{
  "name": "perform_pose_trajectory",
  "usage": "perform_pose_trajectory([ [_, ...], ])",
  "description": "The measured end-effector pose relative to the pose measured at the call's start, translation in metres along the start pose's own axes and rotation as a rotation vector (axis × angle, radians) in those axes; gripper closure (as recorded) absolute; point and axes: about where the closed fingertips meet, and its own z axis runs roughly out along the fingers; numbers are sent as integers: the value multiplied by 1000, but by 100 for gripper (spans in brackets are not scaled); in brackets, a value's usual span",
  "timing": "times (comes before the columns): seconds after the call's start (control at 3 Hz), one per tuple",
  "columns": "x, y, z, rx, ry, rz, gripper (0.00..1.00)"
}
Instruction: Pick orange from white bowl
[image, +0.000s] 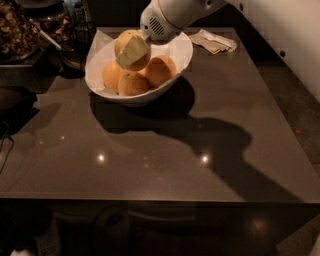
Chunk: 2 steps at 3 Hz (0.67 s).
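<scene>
The gripper (132, 53) is held over the rear part of the white bowl (184, 52) and is clamped on the orange (123, 39). One pale finger (136, 49) is laid across the front of the fruit, and the other finger is hidden behind it. The orange is thus found directly within the gripper, with its upper left side showing above the pad. It sits higher than the rest of the fruit. Whether it touches the fruit beneath cannot be told.

Just below the gripper, three further oranges are left in the bowl. A deeper-orange one (161, 70) lies below and to the right. A smaller one (111, 75) lies below and to the left. Another small one (132, 84) lies straight below, nearest the front rim. All three are packed close together, touching or nearly so.

Behind the gripper, the white wrist housing (159, 24) with a vent grille is seen, and the arm runs up and to the right out of view.

The bowl is carried by a dark brown bench (165, 180), across which the shadow (210, 140) of bowl and arm is cast to the lower right. Well to the right of the gripper, a crumpled paper (215, 41) lies on the bench near its far edge. To the left of the gripper, beyond the bowl, containers with brownish contents (17, 30) are dimly made out.
</scene>
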Motion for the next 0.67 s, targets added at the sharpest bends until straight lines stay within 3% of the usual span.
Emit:
perform_pose_trajectory([
  [0.33,-16,15,-7,-17,-8,-4,100],
  [0.67,-15,62,-38,-30,-41,-3,100],
])
